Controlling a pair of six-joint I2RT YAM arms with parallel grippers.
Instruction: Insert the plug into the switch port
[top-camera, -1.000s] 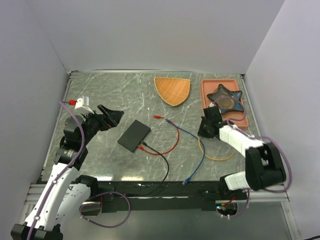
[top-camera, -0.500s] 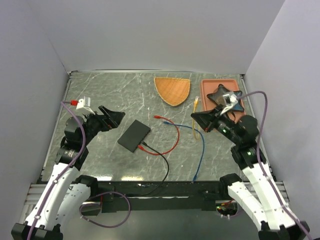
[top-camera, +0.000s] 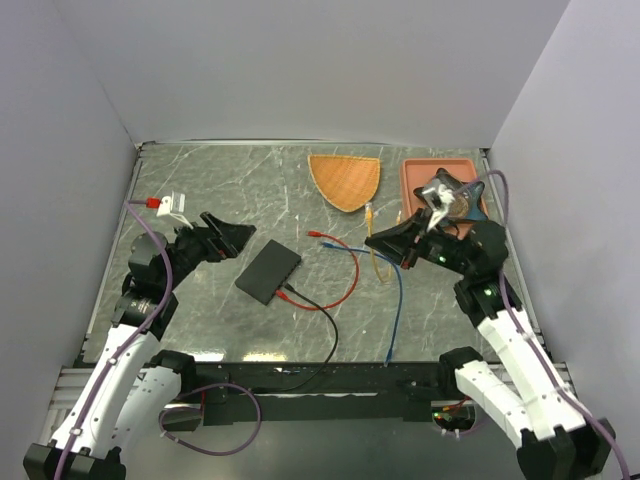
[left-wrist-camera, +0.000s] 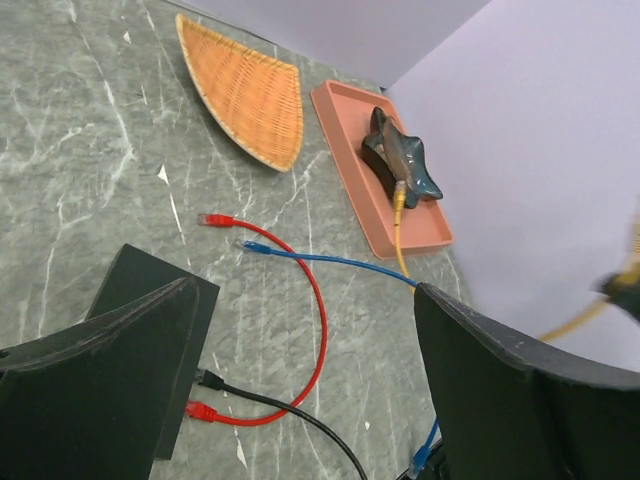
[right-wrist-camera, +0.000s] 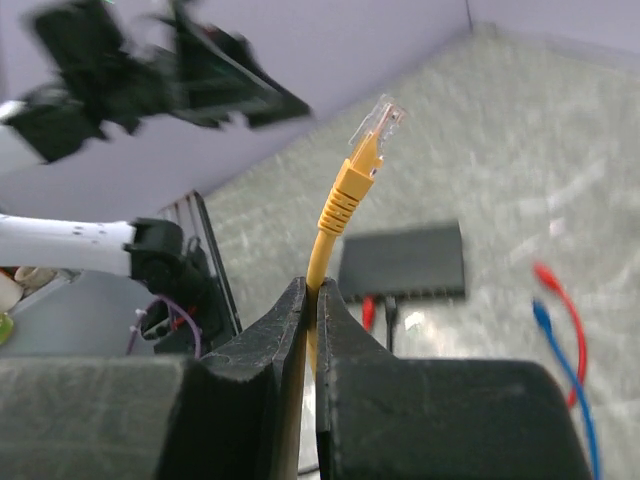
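The flat black box (top-camera: 268, 271) lies left of the table's centre, with a red plug (top-camera: 288, 295) and a black plug set in its near-right long edge, where the switch ports (right-wrist-camera: 415, 293) run in a row. My right gripper (top-camera: 376, 243) is shut on a yellow cable and holds it above the table to the right of the box. The cable's yellow plug (right-wrist-camera: 372, 140) sticks up past the fingertips (right-wrist-camera: 296, 300), free in the air (top-camera: 368, 211). My left gripper (top-camera: 240, 236) is open and empty, hovering by the box's far-left side (left-wrist-camera: 150, 275).
A red cable (top-camera: 345, 280), a blue cable (top-camera: 398, 300) and a black cable (top-camera: 325, 325) lie loose between the box and the right arm. An orange woven mat (top-camera: 346, 180) and a pink tray (top-camera: 438, 164) holding a dark star-shaped dish (top-camera: 455, 195) stand at the back.
My right gripper has lifted off the table with the yellow cable and swung left toward the box, plug now raised. My left gripper has edged slightly right.
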